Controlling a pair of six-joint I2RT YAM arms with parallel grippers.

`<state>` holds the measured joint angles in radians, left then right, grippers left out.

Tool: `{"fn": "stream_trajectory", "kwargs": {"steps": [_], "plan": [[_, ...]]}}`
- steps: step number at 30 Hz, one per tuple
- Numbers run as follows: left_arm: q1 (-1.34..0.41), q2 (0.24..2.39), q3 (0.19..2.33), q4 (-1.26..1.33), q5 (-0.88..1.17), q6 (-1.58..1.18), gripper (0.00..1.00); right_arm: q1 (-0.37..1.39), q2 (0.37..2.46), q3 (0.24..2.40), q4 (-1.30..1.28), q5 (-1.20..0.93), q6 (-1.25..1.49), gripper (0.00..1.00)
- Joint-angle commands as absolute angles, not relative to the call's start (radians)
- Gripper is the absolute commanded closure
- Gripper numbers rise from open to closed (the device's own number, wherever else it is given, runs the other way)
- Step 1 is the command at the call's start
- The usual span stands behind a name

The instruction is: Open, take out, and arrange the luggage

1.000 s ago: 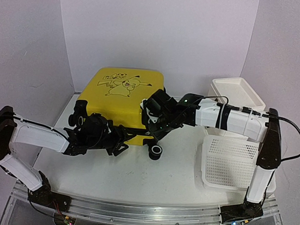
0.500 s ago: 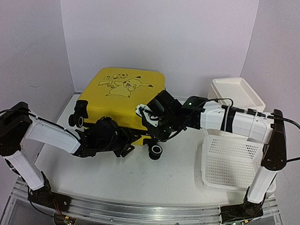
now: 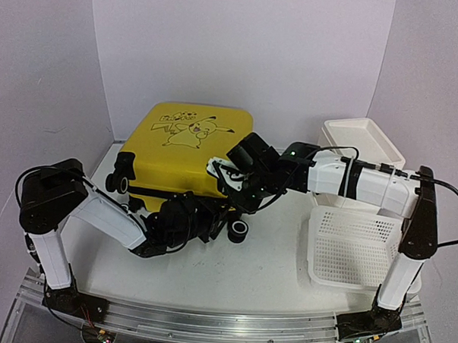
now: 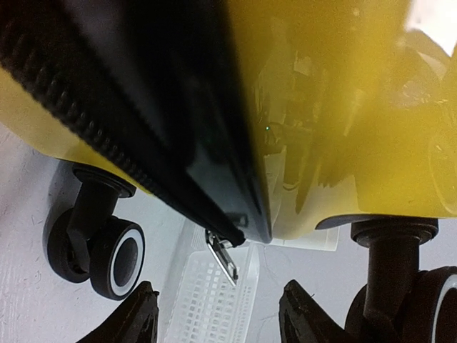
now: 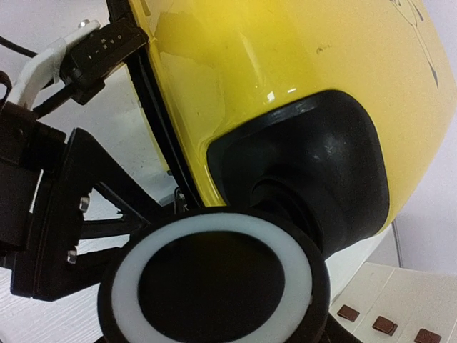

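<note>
The luggage [image 3: 186, 151] lies lid-up toward the back of the bench [image 3: 232, 270], left of centre, zipped shut, with its wheels turned toward the near edge. The left claw [image 4: 221, 318] is held released just below the zipper pull [image 4: 223, 257], and nothing is grasped between its fingertips [image 4: 139, 314].

The pull is thin and hangs loose, so it could be missed or pinched askew, and the black zipper band could be caught instead. If the slider is dragged while the shell is not steadied, the whole case could probably be slid across the bench.

The right claw [image 3: 240, 189] is pressed close to a wheel [image 5: 214, 286], which fills its wrist view. Its fingers are hidden, so whether it is clenched cannot be told. The contents and the zipper's far run are not shown.
</note>
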<state>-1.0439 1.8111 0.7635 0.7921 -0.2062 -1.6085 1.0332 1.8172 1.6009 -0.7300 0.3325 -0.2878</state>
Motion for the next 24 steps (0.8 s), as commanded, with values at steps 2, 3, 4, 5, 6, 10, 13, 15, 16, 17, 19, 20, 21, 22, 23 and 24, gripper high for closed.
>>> {"fn": "stream_trajectory", "kwargs": {"steps": [2, 3, 4, 5, 6, 10, 13, 15, 16, 17, 19, 20, 21, 22, 23, 24], "plan": [[-1.049, 1.864, 0.812, 0.940, -0.374, -1.650, 0.42, 1.060, 1.750, 1.637, -0.749, 0.237, -0.271, 1.00], [-1.050, 1.874, 0.815, 0.940, -0.386, -1.661, 0.45, 1.060, 1.750, 1.637, -0.749, 0.237, -0.271, 1.00], [-1.052, 1.886, 0.821, 0.940, -0.394, -1.670, 0.48, 1.060, 1.750, 1.638, -0.751, 0.237, -0.273, 1.00], [-1.053, 1.892, 0.827, 0.940, -0.399, -1.671, 0.51, 1.060, 1.750, 1.641, -0.752, 0.236, -0.273, 1.00], [-1.056, 1.900, 0.832, 0.939, -0.412, -1.668, 0.52, 1.060, 1.750, 1.646, -0.753, 0.237, -0.273, 1.00], [-1.060, 1.942, 0.866, 0.943, -0.446, -1.665, 0.58, 1.060, 1.749, 1.655, -0.753, 0.225, -0.266, 1.00], [-1.060, 1.957, 0.889, 0.943, -0.457, -1.628, 0.64, 1.061, 1.749, 1.651, -0.753, 0.225, -0.264, 1.00], [-1.060, 1.963, 0.888, 0.945, -0.463, -1.627, 0.69, 1.060, 1.749, 1.647, -0.754, 0.228, -0.264, 1.00], [-1.060, 1.964, 0.884, 0.946, -0.467, -1.623, 0.72, 1.060, 1.748, 1.645, -0.753, 0.230, -0.263, 1.00], [-1.060, 1.964, 0.883, 0.948, -0.472, -1.615, 0.74, 1.060, 1.746, 1.643, -0.753, 0.232, -0.262, 1.00], [-1.060, 1.965, 0.879, 0.949, -0.474, -1.606, 0.78, 1.060, 1.743, 1.637, -0.753, 0.235, -0.261, 1.00], [-1.060, 1.965, 0.879, 0.951, -0.471, -1.602, 0.80, 1.060, 1.743, 1.636, -0.753, 0.238, -0.260, 1.00], [-1.060, 1.963, 0.875, 0.952, -0.469, -1.600, 0.83, 1.060, 1.743, 1.634, -0.753, 0.245, -0.257, 1.00], [-1.060, 1.960, 0.864, 0.956, -0.471, -1.600, 0.86, 1.060, 1.743, 1.632, -0.753, 0.258, -0.255, 1.00], [-1.060, 1.956, 0.853, 0.962, -0.473, -1.598, 0.90, 1.060, 1.740, 1.629, -0.753, 0.265, -0.253, 1.00], [-1.059, 1.949, 0.840, 0.971, -0.474, -1.598, 0.94, 1.060, 1.738, 1.625, -0.751, 0.276, -0.251, 1.00]]}}
